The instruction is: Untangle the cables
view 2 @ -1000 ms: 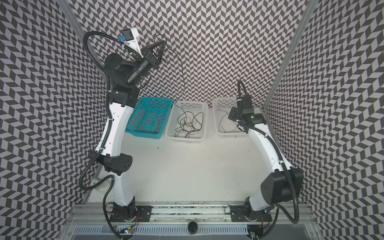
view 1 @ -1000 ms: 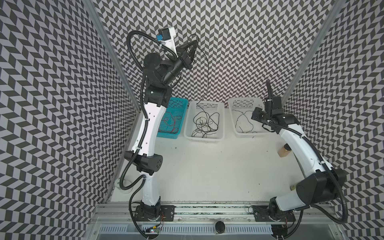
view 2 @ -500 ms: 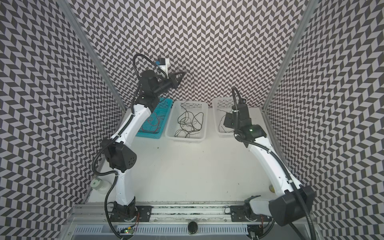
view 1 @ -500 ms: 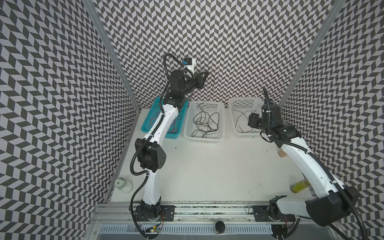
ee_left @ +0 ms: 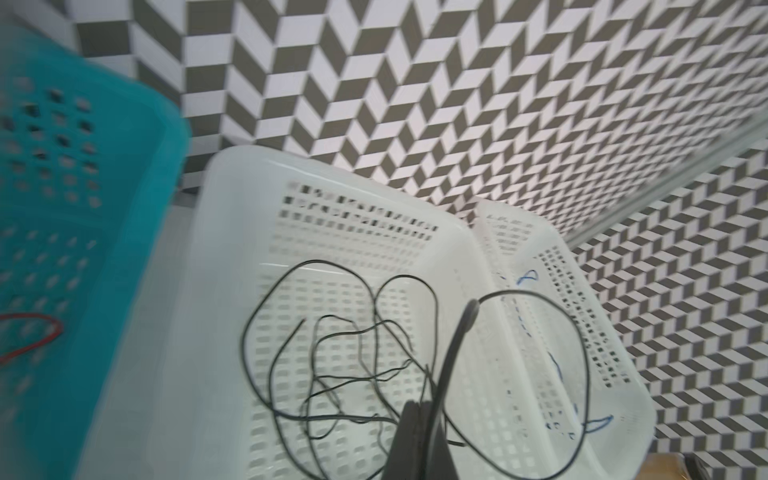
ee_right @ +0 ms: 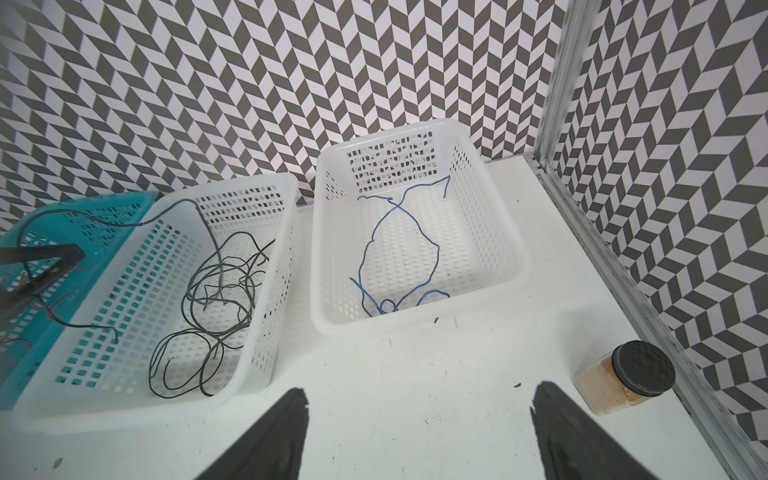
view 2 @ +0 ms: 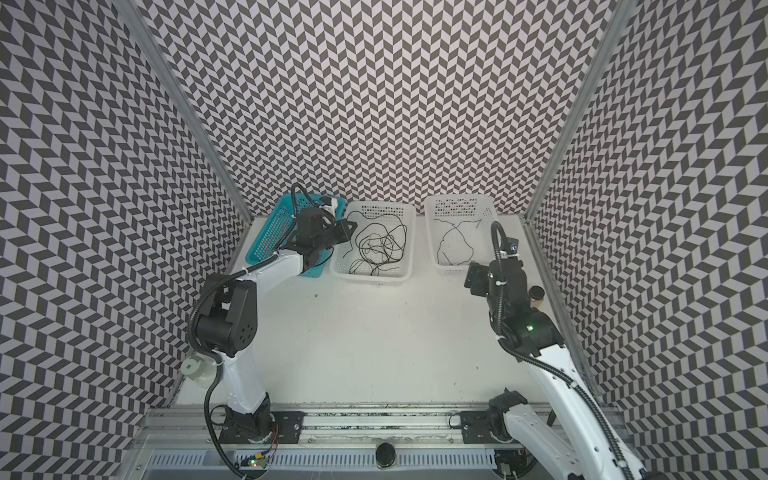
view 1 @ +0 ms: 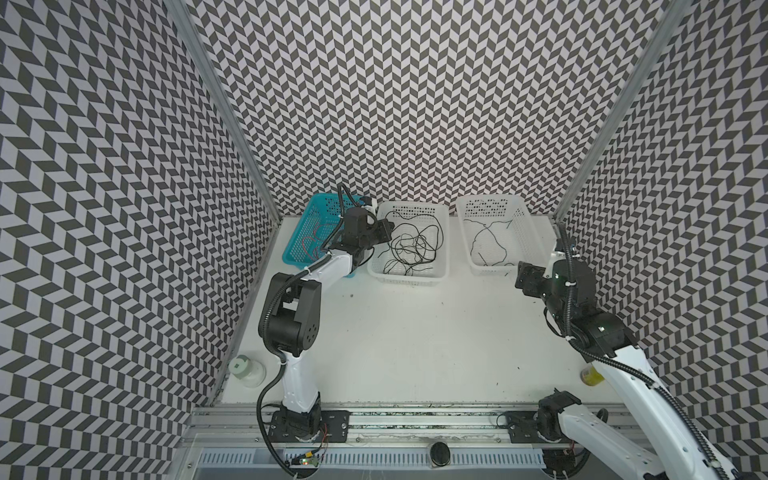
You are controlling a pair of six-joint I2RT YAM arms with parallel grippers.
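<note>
Black cables (view 1: pixel 411 249) lie tangled in the middle white basket (view 1: pixel 409 279), seen in both top views (view 2: pixel 378 245). My left gripper (view 1: pixel 384 228) hangs over that basket's left rim, shut on one black cable (ee_left: pixel 457 345) that loops away from its fingertips (ee_left: pixel 411 415). A blue cable (ee_right: pixel 399 249) lies in the right white basket (ee_right: pixel 494 216). Red cables (ee_left: pixel 37 336) lie in the teal basket (view 1: pixel 311 232). My right gripper (ee_right: pixel 419 395) stands open over bare table in front of the right basket, with nothing between its fingers.
A jar with a black lid (ee_right: pixel 627 378) stands by the right wall. A white bottle (view 1: pixel 247 370) sits at the left wall near the front, and a yellow-green object (view 1: pixel 592 376) at the right wall. The three baskets line the back wall.
My left arm came down from high by the back wall to the middle basket's rim, still gripping the black cable. My right arm drew back from the right basket and its jaws widened.
</note>
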